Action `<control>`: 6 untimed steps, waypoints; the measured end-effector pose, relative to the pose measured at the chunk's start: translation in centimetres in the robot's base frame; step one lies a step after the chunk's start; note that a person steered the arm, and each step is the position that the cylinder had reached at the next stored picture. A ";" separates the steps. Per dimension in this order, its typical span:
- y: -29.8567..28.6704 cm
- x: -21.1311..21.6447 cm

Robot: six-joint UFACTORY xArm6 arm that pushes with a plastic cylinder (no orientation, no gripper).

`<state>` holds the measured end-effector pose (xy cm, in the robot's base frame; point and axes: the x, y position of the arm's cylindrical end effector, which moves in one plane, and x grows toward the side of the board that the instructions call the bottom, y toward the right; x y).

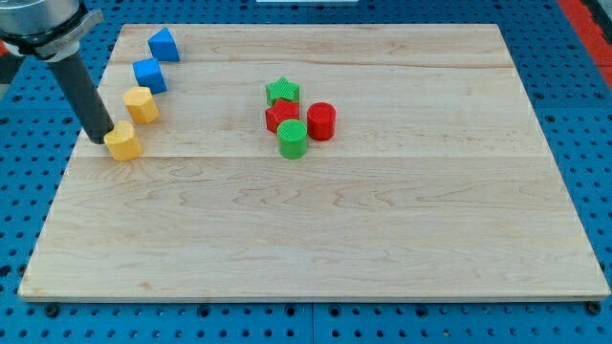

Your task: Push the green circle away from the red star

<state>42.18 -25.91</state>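
Note:
The green circle (293, 139) stands near the board's middle, touching the lower right of the red star (280, 117). A green star (282, 92) sits just above the red star, and a red circle (321, 121) sits to its right. My tip (101, 139) is far to the view's left, touching the left side of a yellow block (123, 141). The tip is well away from the green circle.
A second yellow block (142, 104), a blue block (149, 75) and a blue triangular block (163, 44) run in a line up the board's left side. The wooden board (316, 239) lies on a blue pegboard table.

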 end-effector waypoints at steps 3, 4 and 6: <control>15.9 8.4; 25.5 5.9; 27.8 0.5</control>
